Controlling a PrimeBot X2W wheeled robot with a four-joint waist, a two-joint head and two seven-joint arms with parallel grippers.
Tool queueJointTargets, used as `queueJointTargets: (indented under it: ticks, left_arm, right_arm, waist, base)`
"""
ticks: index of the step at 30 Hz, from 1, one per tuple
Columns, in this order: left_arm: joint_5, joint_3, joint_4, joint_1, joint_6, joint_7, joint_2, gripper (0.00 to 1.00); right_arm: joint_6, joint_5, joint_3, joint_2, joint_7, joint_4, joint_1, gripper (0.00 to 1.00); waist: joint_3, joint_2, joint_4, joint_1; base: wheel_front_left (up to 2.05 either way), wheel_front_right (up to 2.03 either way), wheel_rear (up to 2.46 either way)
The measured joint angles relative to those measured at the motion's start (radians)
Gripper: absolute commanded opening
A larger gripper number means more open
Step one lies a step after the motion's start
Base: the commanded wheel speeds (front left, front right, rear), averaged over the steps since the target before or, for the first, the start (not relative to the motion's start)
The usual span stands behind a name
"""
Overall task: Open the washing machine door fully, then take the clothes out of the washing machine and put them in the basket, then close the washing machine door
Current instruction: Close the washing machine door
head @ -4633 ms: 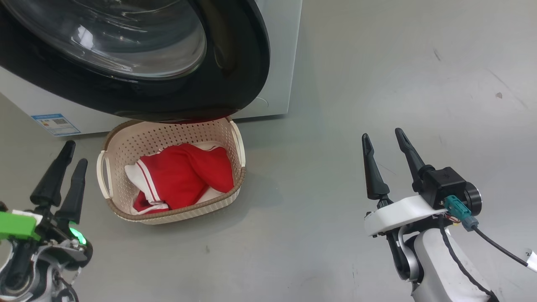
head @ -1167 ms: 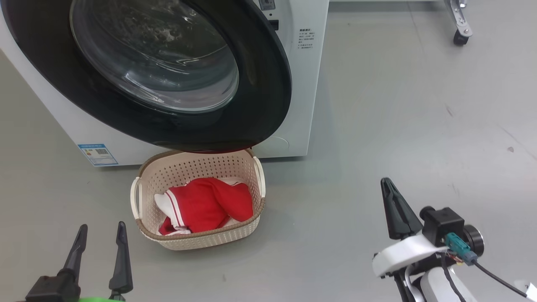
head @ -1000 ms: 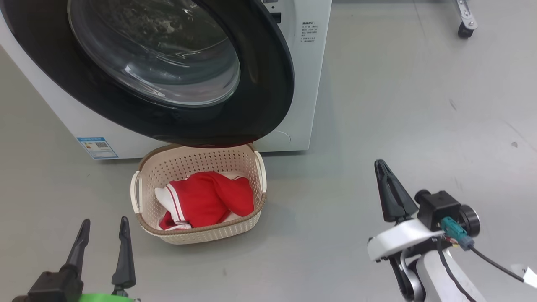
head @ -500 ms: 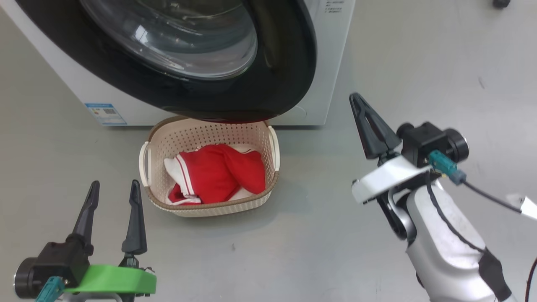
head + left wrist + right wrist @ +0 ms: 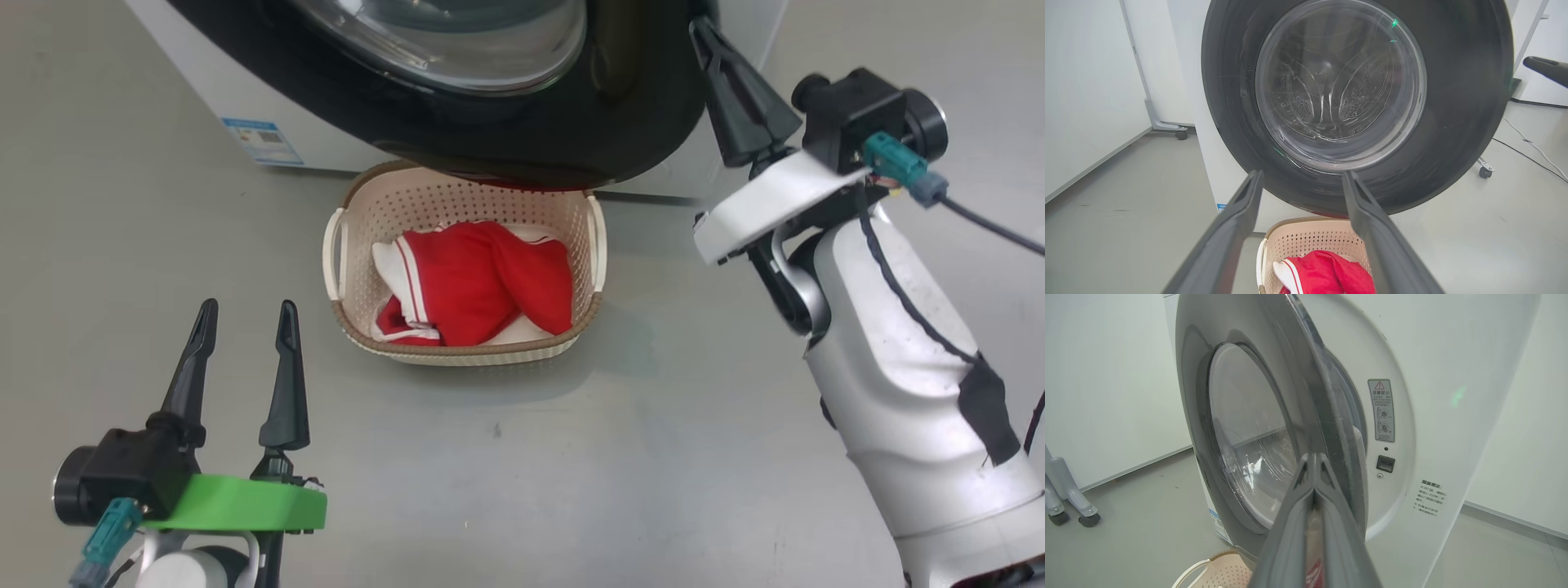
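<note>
The left jaws stand wide and hold nothing: in the head view their two dark fingers [image 5: 286, 371] rise from the lower left over the grey floor [image 5: 571, 457], well short of the basket [image 5: 465, 353]. In the left wrist view the same fingers [image 5: 1229, 237] frame the lower part of the washing machine door [image 5: 1453, 102] and the basket [image 5: 1306, 237] beneath it.

The right jaws are pressed together with nothing between them. In the head view their fingers [image 5: 739, 98] reach up to the right edge of the washing machine door [image 5: 571, 122]. In the right wrist view the joined fingers [image 5: 1312, 522] end right at the door's [image 5: 1249, 428] free edge; whether they touch it I cannot tell.

That door stands partly swung out from the washing machine [image 5: 1433, 396], with a gap on its right side where the white front and a small dark latch opening [image 5: 1385, 463] show.

The basket sits on the floor just in front of the washing machine [image 5: 204, 82], its far end under the door's lower black rim. The clothes [image 5: 482, 278], red with white stripe trim, lie bundled inside it, also seen at the bottom of the left wrist view [image 5: 1327, 273]. A blue label [image 5: 261, 140] marks the machine's lower front.
</note>
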Motion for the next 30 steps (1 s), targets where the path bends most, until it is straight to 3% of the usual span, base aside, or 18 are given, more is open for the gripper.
queueJointTargets:
  ticks: [11,30]
  left_arm:
    - [-0.005,-0.008,0.055,-0.038,-0.011,-0.026,-0.009,1.0]
    - [-0.012,-0.031,0.114,-0.118,-0.037,-0.052,-0.02,1.0]
  right_arm:
    - [0.01,0.008,-0.011,-0.02,0.009,0.103,-0.119,0.0]
    - [0.018,0.025,-0.068,-0.081,0.014,0.255,-0.288,0.0]
  waist:
    - [0.044,0.0,0.071,0.0]
    - [0.079,0.0,0.131,0.0]
  base:
    - [0.0,0.0,0.0]
    - [0.0,0.0,0.0]
